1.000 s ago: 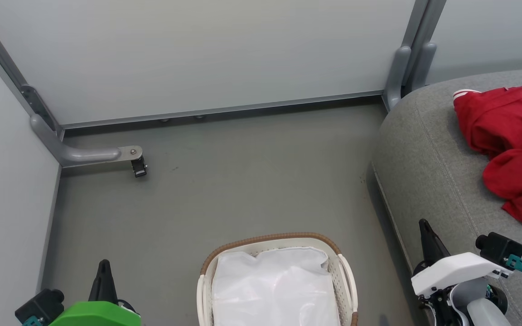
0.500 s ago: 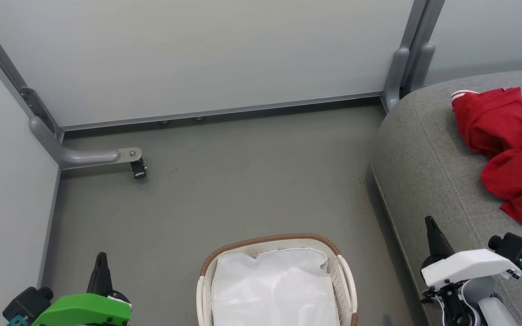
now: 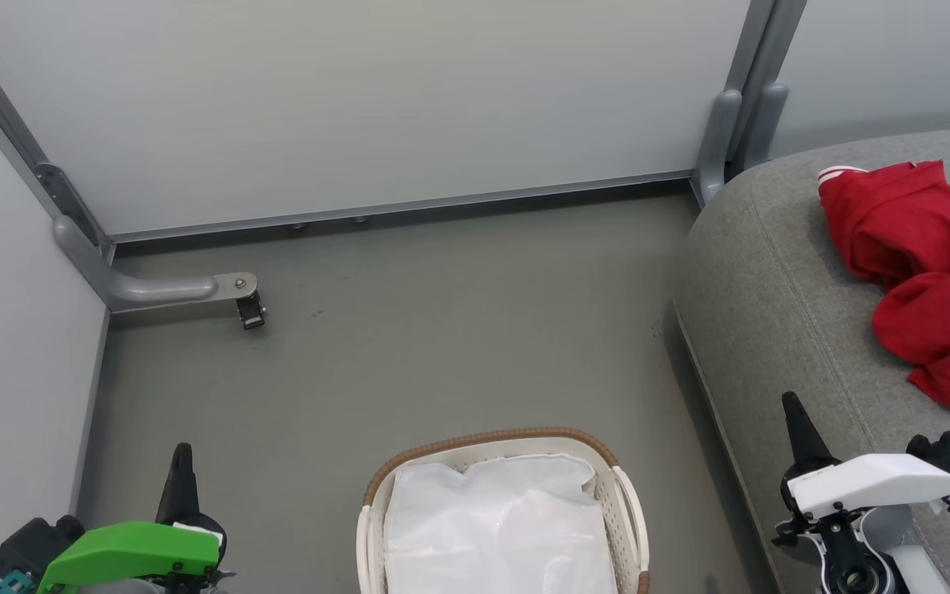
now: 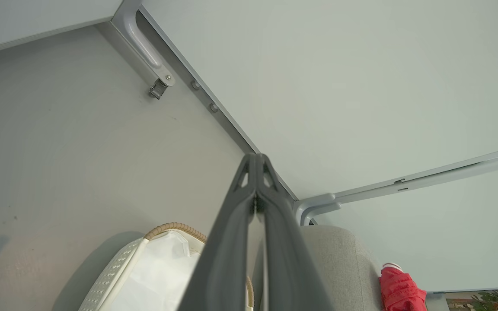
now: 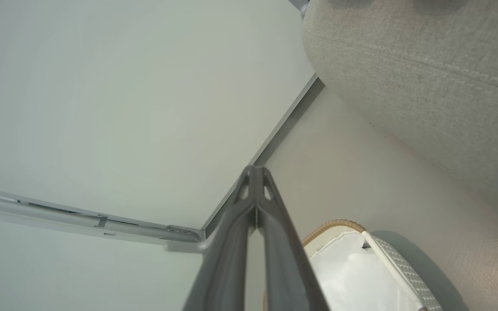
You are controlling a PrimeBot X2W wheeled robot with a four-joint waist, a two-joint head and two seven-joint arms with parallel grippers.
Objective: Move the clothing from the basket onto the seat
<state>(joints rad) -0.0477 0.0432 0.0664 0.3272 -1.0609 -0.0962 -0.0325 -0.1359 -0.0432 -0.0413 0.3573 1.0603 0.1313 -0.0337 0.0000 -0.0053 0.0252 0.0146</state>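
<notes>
Large grey woven-fabric seat (image 3: 780, 313), rounded end w/ a stitched seam, takes up the right side. Task looks barely begun. Oval cream perforated plastic basket (image 3: 487, 437) w/ brown woven rim sits on the grey floor (image 3: 442, 330) near the seat's left edge. Inside I see nothing but the white cloth liner (image 3: 500, 528) and no red, tho its near part is cut off by the frame. Bright red soft clothing (image 3: 912, 247) w/ white striped trim lies crumpled on the seat top, well apart from the basket. Heap's long axis runs diagonal, far-left to near-right in head view, w/ the striped cuff end toward the far wall (image 3: 359, 107) and the other end off-frame. Left gripper (image 3: 181, 462) and right gripper (image 3: 797, 417), each w/ two long dark fingers, are pressed fully together, tips up, holding nothing, low on either side of the basket. Prob. the clothing still left to move.
</notes>
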